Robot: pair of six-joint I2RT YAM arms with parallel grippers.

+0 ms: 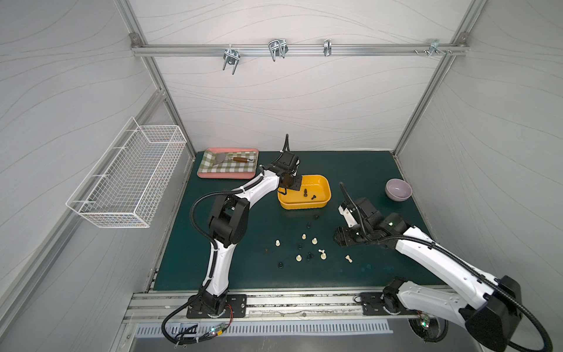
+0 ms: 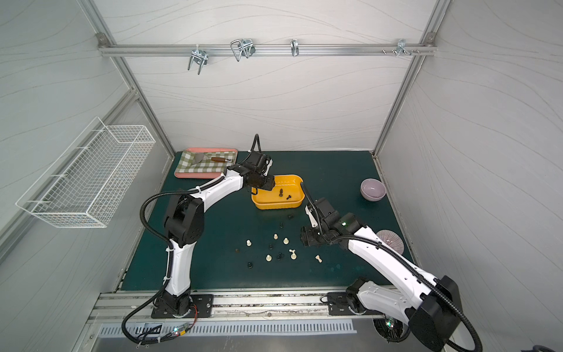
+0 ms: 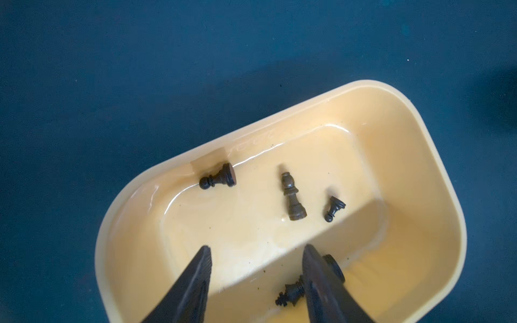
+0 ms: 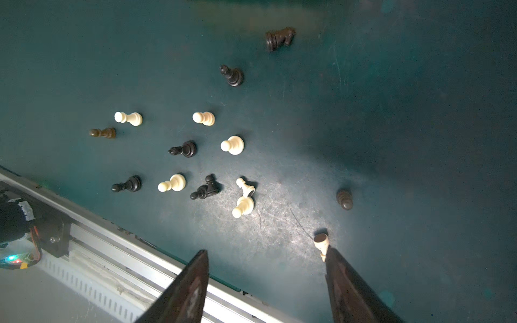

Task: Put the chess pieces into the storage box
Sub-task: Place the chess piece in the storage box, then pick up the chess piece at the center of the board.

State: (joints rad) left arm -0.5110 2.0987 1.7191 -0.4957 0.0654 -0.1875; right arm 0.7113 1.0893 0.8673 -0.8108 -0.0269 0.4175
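Four dark chess pieces (image 3: 292,197) lay in the storage box (image 1: 301,204), centre of a top view. Left gripper (image 3: 256,249) hung over the box, jaws apart, empty. Right gripper (image 4: 265,251) was likewise spread, grasping nothing. Roughly fourteen pieces lay loose on the mat (image 1: 365,170) below centre. Task judged early.

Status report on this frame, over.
Both open: left gripper empty above storage box, right gripper near scattered chess pieces. Four dark pieces in box; over a dozen on mat. Nothing blocking.
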